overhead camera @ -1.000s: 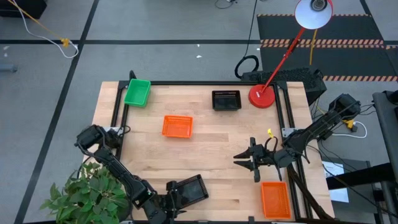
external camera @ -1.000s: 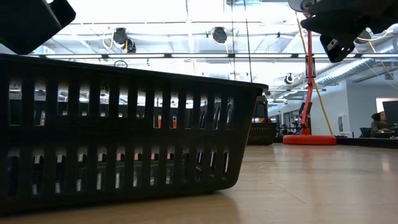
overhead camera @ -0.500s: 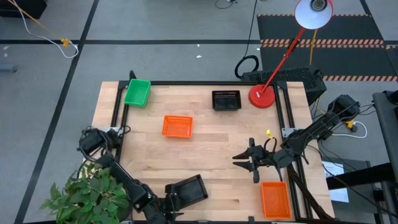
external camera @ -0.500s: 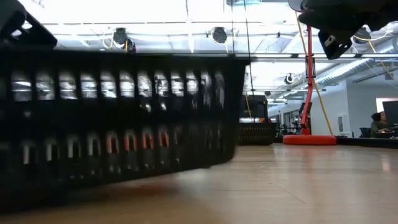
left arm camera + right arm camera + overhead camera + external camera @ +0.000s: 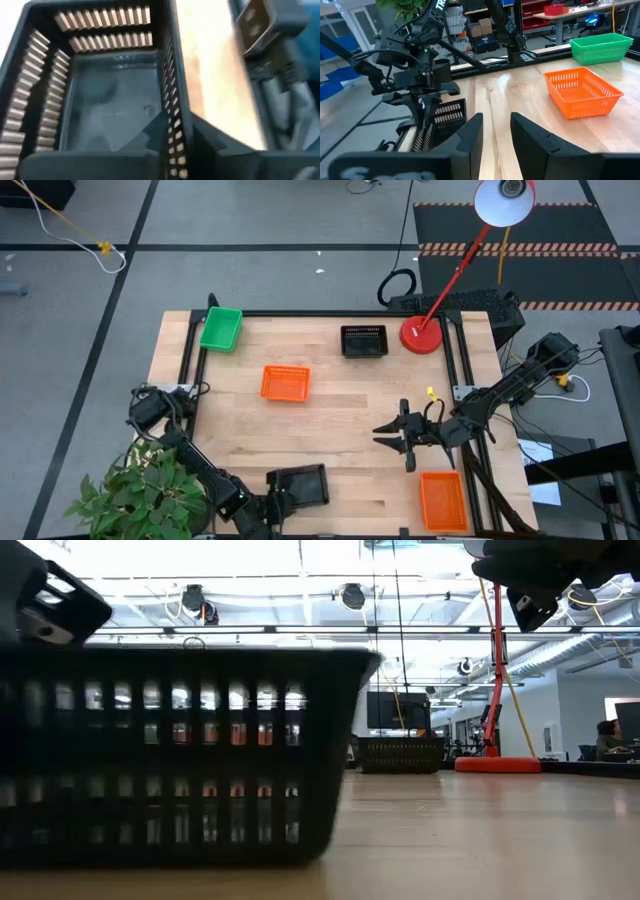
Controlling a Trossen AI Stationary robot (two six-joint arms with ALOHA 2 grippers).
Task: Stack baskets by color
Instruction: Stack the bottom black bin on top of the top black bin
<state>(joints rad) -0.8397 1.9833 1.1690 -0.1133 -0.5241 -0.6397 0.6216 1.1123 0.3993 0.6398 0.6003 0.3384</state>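
Near the table's front edge a black basket (image 5: 305, 484) stands on its bottom, filling the low view (image 5: 170, 750). My left gripper (image 5: 274, 500) is shut on it from the near-left side. My right gripper (image 5: 393, 436) hangs open and level above the table's right part, holding nothing. An orange basket (image 5: 443, 500) sits at the near right corner and another orange basket (image 5: 285, 383) mid-table. A green basket (image 5: 221, 328) is at the far left. A second black basket (image 5: 364, 340) is at the far middle. My left gripper has one finger (image 5: 150, 132) inside the black basket and one finger (image 5: 220, 145) outside it, with a slotted side wall (image 5: 172, 100) between them. The fingers slant down over the rim from the near-left. The basket's bottom stays flat on the table.
A round red lamp base (image 5: 422, 335) stands at the far right beside the far black basket, its red pole leaning up. A potted plant (image 5: 140, 495) crowds the near left corner. Bare wood lies between the mid-table orange basket and my right gripper.
My left gripper has sunk onto the near black basket. The basket has turned about on the table, its near end swinging toward the table's left, and now lies nearly square with the front edge. The right arm has kept still.
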